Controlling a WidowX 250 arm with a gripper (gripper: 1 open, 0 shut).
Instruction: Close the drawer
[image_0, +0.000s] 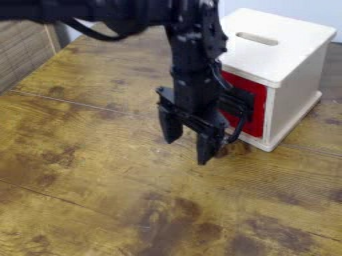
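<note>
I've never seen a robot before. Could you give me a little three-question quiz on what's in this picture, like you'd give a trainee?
1. True or false: the white box has a slot in its top.
2. Multiple choice: what colour is the front of the drawer?
a) green
b) red
c) yellow
3. Fill in the blank: the robot's two jaws point ____, toward the wooden table.

Key: 1. true; 2. b; 3. down
</note>
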